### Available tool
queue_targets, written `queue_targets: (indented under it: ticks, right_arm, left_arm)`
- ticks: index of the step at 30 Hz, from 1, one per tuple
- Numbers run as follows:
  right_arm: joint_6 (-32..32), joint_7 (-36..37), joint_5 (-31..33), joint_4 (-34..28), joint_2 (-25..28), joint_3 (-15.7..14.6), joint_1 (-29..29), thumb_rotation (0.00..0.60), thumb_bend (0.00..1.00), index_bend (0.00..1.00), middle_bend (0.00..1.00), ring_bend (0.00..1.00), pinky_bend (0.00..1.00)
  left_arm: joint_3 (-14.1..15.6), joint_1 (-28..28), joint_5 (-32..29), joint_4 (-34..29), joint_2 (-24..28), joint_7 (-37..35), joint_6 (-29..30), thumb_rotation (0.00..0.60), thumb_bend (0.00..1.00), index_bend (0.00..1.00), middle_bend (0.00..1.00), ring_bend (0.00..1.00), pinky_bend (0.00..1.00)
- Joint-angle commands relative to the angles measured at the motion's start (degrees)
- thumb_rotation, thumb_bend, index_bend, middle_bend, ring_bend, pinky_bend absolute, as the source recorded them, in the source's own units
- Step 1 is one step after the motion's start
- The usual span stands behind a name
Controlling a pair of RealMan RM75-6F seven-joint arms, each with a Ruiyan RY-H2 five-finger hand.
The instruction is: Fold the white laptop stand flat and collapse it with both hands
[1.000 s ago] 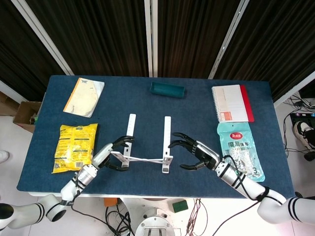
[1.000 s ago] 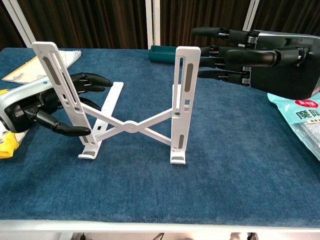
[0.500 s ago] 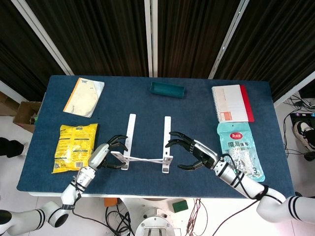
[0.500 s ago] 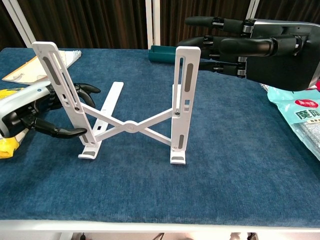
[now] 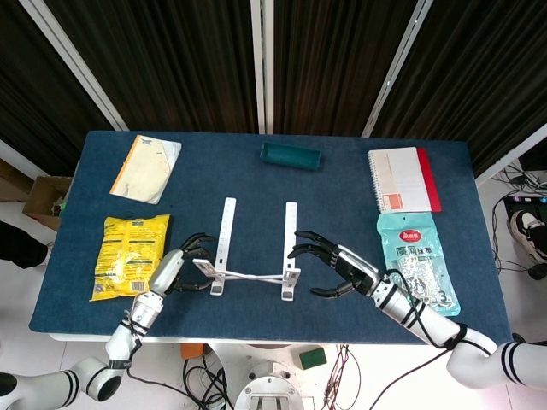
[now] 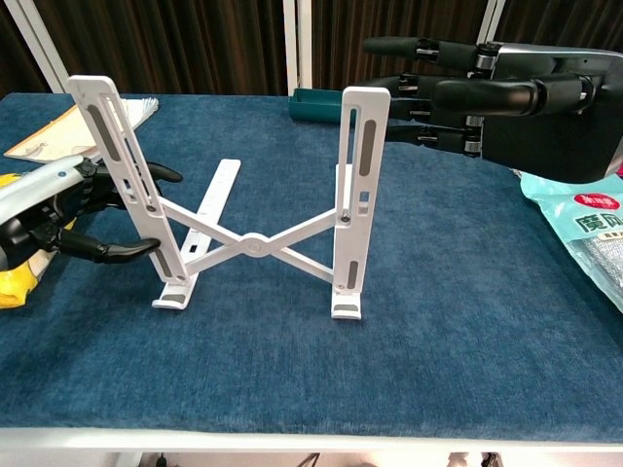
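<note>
The white laptop stand [image 5: 254,256] stands unfolded near the table's front edge. In the chest view its two uprights rise from a crossed brace [image 6: 255,245]. My left hand [image 6: 54,219] is just left of the left upright [image 6: 127,175], its fingers [image 6: 105,253] spread and curving around the upright without gripping it. My right hand [image 6: 487,92] hovers to the right of the right upright [image 6: 360,185], its fingers apart and their tips reaching behind the top of that upright. From above, the left hand [image 5: 175,272] and right hand [image 5: 338,269] flank the stand.
A yellow snack bag [image 5: 130,254] and a booklet [image 5: 147,168] lie at the left. A green tray [image 5: 291,157] sits at the back centre. A spiral notebook [image 5: 403,179] and a teal pouch [image 5: 417,260] lie at the right, close to my right forearm.
My left hand has moved only slightly, its fingers still curving around the left upright. My right hand has barely moved, still beside the right upright.
</note>
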Motion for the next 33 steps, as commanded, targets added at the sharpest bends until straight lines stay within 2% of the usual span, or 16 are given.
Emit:
queue_targets:
  ticks: [1,10,19,26,28,31,33]
  right_arm:
    - [0.0,0.1,0.0,0.0,0.0,0.0,0.0,0.600,0.17,0.11,0.28,0.09,0.07]
    - [0.2,0.1,0.1,0.1,-0.1,-0.1,-0.1,0.600,0.17,0.12,0.28,0.09,0.07]
    - [-0.1,-0.3,0.2,0.4,-0.2,-0.3,-0.1,0.600,0.17,0.12,0.28,0.09,0.07]
    - [-2.5,-7.3,1.4,0.2,-0.5,-0.9,-0.4,0.600,0.17,0.12,0.28,0.09,0.07]
    - [-3.0,-8.8,1.3,0.1,-0.7,-1.2,-0.5,0.600,0.17,0.12,0.28,0.09,0.07]
    - [-4.1,-12.8,1.7,0.0,-1.0,-1.4,-0.6,0.600,0.17,0.12,0.28,0.09,0.07]
    - [-5.4,-15.9,3.1,-0.5,-1.4,-1.0,-0.5,0.600,0.16,0.12,0.26,0.08,0.07]
  left_arm:
    - [0.1,0.2,0.2,-0.1,0.0,0.1,-0.1,0.600,0.27,0.51,0.19,0.10,0.30]
    - [-0.2,0.5,0.6,-0.2,-0.1,-0.3,-0.3,0.600,0.32,0.53,0.19,0.10,0.30]
    - [0.0,0.7,1.7,0.0,-0.5,-1.4,-0.2,0.600,0.47,0.59,0.22,0.10,0.30]
    - [0.3,0.9,2.5,-0.4,-0.6,-1.4,0.1,0.600,0.46,0.59,0.23,0.11,0.30]
    - [0.5,0.8,2.6,-0.6,-0.6,-0.9,-0.3,0.600,0.42,0.53,0.22,0.11,0.29]
    - [0.8,0.4,2.9,-1.7,0.2,-0.9,-1.4,0.600,0.29,0.32,0.17,0.10,0.27]
    - [0.6,0.3,2.9,-2.4,0.7,-0.4,-1.3,0.600,0.23,0.23,0.12,0.08,0.24]
